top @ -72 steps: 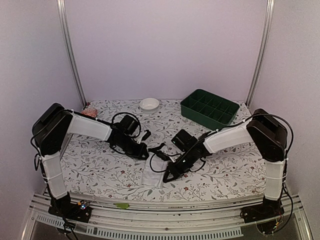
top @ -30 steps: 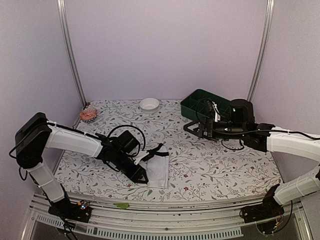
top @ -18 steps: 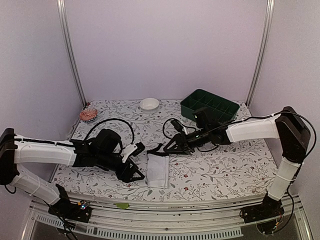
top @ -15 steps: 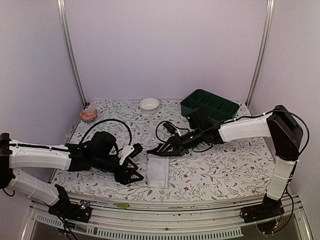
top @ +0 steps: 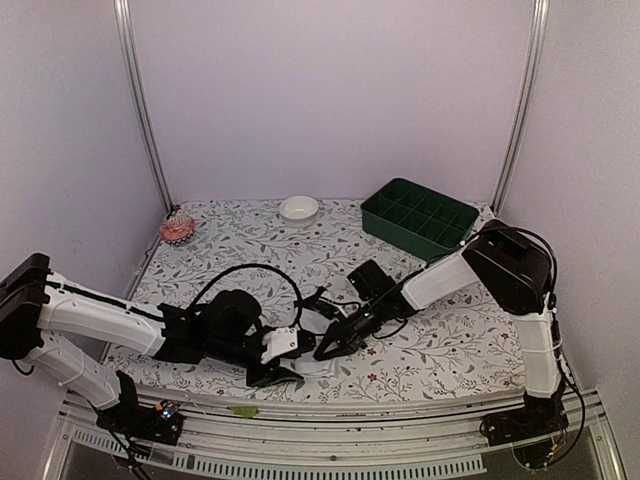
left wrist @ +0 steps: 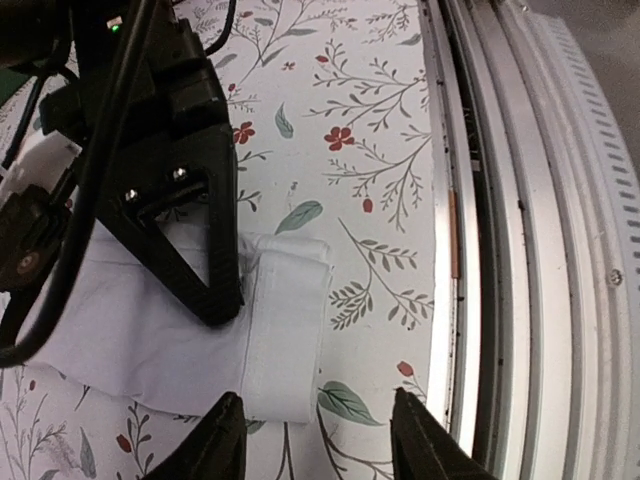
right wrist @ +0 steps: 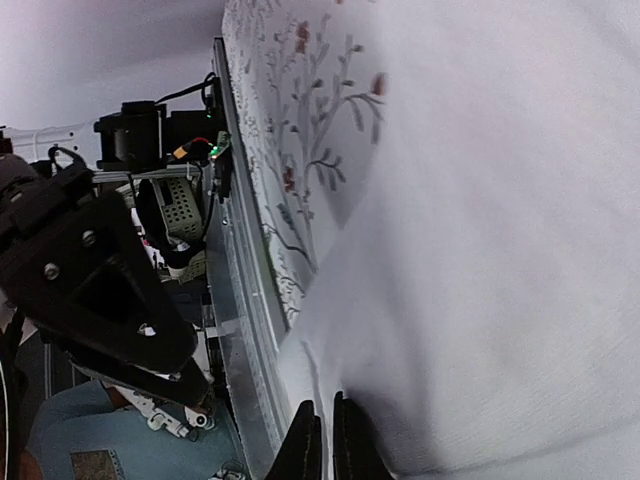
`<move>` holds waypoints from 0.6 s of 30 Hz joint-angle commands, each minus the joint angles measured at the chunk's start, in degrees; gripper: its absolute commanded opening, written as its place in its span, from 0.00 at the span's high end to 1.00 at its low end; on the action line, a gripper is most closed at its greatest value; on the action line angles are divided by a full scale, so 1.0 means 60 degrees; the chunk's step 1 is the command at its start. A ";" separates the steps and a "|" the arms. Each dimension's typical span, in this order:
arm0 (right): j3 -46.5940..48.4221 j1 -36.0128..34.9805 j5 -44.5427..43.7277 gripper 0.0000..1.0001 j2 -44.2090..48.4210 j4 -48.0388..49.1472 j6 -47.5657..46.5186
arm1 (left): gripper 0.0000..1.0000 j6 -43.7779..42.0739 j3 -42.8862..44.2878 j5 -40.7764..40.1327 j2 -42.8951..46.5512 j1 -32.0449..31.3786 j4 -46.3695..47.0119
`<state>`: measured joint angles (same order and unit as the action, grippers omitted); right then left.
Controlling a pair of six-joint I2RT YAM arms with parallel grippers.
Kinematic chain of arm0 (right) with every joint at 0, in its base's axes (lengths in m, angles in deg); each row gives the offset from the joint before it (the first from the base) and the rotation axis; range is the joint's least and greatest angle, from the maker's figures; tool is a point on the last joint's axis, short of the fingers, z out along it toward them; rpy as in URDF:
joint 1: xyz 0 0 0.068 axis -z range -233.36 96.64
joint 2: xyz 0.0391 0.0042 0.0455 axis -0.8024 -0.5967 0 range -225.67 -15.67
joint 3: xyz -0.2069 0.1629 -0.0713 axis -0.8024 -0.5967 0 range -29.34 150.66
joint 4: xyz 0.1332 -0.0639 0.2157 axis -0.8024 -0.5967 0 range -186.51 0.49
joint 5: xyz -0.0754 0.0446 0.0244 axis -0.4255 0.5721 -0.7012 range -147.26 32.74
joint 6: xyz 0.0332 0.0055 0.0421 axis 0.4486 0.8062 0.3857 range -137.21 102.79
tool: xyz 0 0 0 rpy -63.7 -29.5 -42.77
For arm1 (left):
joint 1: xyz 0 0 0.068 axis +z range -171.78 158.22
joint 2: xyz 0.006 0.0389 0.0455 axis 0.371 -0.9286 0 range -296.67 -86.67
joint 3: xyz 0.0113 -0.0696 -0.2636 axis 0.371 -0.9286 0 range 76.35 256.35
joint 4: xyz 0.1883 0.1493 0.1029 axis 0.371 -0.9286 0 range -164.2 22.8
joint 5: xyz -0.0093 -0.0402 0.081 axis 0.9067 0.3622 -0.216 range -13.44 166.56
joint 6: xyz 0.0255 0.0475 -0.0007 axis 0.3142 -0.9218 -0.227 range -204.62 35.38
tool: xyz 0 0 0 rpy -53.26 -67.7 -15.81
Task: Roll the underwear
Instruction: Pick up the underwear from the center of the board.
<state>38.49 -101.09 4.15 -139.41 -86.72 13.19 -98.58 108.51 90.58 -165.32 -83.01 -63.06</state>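
Note:
The underwear (top: 312, 364) lies as a folded white strip near the table's front edge, mostly hidden by both grippers in the top view. In the left wrist view its white fabric (left wrist: 150, 330) has a folded-over near end (left wrist: 285, 335). No waistband lettering shows. My left gripper (left wrist: 322, 445) is open and empty, its fingertips straddling that near end just above the cloth (top: 283, 370). My right gripper (right wrist: 322, 440) is shut, tips pinching the white fabric (right wrist: 480, 250); it shows as a black wedge (left wrist: 215, 285) pressed on the cloth beside the fold.
A green compartment tray (top: 420, 215) stands at the back right, a small white bowl (top: 298, 207) at the back centre, and a reddish object (top: 176, 228) at the back left. The metal front rail (left wrist: 520, 250) runs close beside the underwear's near end.
My right gripper has come from the underwear's far end down to its near end and shut there. My left gripper has shifted right to the same near end.

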 commanded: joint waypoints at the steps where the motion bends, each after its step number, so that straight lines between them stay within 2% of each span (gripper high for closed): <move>1: 0.0026 0.0044 0.0117 0.94 -0.1030 0.0310 -0.0108 | 0.52 -0.1906 0.0205 -0.1428 -0.0657 -0.0405 0.0475; 5: -0.0380 0.0061 0.0064 0.95 -0.1065 0.0369 -0.0100 | 0.54 -0.2751 0.0393 -0.2110 -0.1283 -0.0596 0.0913; 14: -0.0608 0.0101 -0.0042 0.96 -0.1188 0.0265 -0.0216 | 0.59 -0.3836 0.0545 -0.1866 -0.2617 -0.0845 0.1185; 16: -0.0633 0.0092 -0.0074 0.96 -0.1153 0.0221 -0.0253 | 0.63 -0.3932 0.0627 -0.2045 -0.2979 -0.0852 0.1222; 18: -0.0676 0.0099 -0.0148 0.96 -0.1031 0.0173 -0.0310 | 0.72 -0.3937 0.0785 -0.2163 -0.3291 -0.0846 0.1088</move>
<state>37.33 -100.59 7.61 -142.62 -81.94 13.16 -119.78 112.01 79.58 -180.99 -87.31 -55.91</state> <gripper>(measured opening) 0.044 0.342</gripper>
